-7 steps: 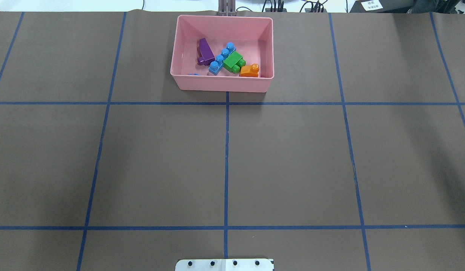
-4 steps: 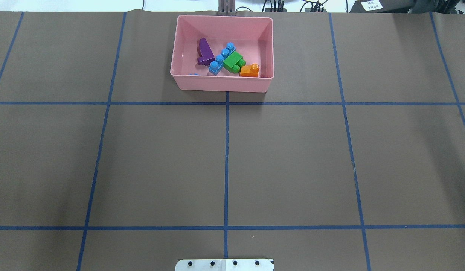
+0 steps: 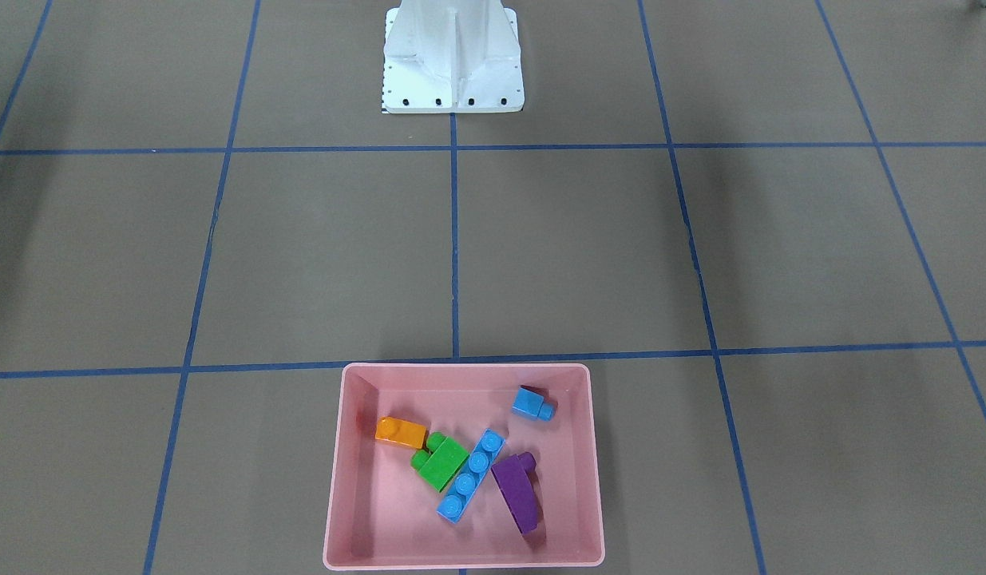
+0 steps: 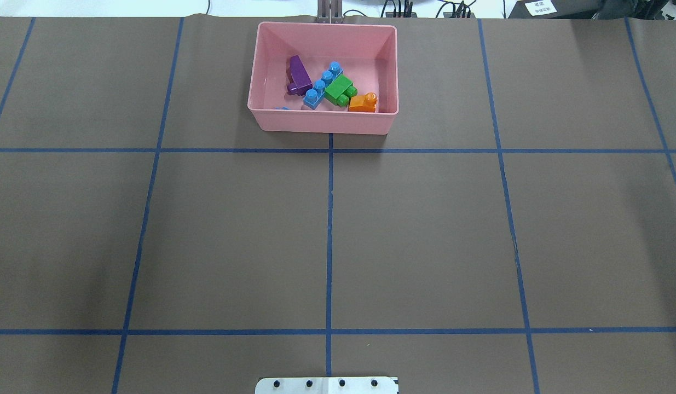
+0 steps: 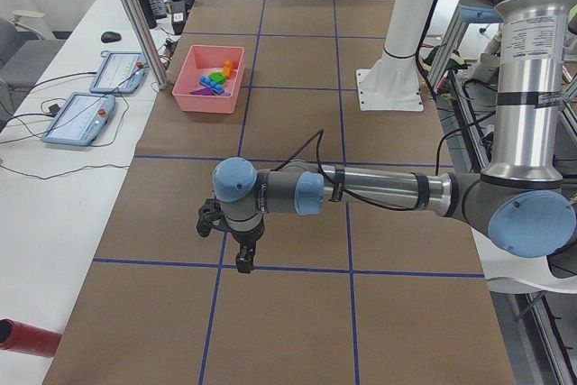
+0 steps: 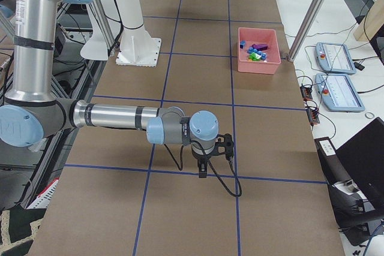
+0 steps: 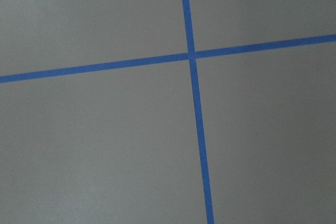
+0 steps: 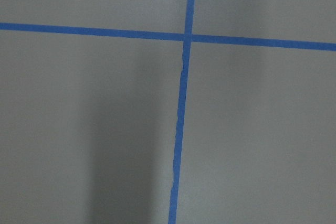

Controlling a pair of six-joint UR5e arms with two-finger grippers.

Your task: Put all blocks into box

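The pink box (image 3: 465, 369) stands at the table's far middle edge, also in the overhead view (image 4: 321, 123). Inside it lie the orange sloped block (image 3: 401, 432), the green block (image 3: 443, 463), the long blue bar (image 3: 471, 475), the purple sloped block (image 3: 516, 491) and the small blue cube (image 3: 532, 403). My left gripper (image 5: 242, 259) hangs over bare table far from the box, seen only in the exterior left view. My right gripper (image 6: 204, 169) does the same in the exterior right view. I cannot tell whether either is open or shut. The wrist views show only brown table and blue tape.
The white metal base (image 3: 453, 60) stands at the robot's side of the table. Blue tape lines grid the brown surface. Control tablets (image 5: 86, 119) and a red cylinder (image 5: 27, 335) lie on the white side bench. A metal post (image 5: 135, 15) stands by the box.
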